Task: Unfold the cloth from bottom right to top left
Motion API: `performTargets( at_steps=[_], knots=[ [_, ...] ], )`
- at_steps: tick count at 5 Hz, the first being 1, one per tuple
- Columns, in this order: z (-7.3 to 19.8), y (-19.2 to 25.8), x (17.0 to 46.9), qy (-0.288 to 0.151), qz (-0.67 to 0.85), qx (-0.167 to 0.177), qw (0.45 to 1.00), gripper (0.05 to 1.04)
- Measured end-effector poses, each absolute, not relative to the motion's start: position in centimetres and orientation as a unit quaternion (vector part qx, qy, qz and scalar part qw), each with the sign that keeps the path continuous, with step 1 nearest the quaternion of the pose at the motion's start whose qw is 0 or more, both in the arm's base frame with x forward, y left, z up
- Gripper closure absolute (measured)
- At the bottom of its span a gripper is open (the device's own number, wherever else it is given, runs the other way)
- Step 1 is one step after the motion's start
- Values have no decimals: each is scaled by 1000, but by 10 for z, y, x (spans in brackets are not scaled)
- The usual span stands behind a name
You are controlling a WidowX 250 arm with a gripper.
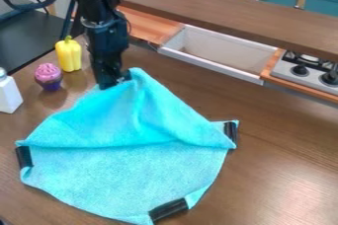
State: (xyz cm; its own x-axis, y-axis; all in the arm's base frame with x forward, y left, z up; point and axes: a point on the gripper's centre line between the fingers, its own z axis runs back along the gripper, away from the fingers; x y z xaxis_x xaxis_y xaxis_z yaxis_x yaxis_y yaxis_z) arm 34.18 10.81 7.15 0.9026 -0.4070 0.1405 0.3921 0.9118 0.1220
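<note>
Camera view has our pincer (112, 82) clamped on the far edge of the blue cloth (125, 174), which spreads from it toward us across the brown tabletop (284, 165), while near the pincer we see a yellow pepper (68, 55) and a pink-topped cupcake (48, 77).

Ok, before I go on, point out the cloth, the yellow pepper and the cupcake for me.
Cloth (129, 174): camera view, on its flat lower part.
Yellow pepper (68, 56): camera view, middle of its body.
Cupcake (48, 73): camera view, on its pink top.
</note>
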Motion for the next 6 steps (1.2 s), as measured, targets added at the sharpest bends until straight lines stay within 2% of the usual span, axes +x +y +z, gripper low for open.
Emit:
performTargets(
  at_steps=[2,6],
  knots=[
    [67,130,360,-90,-192,51,976,1031],
    [62,167,387,-86,-136,41,986,1010]
  ],
)
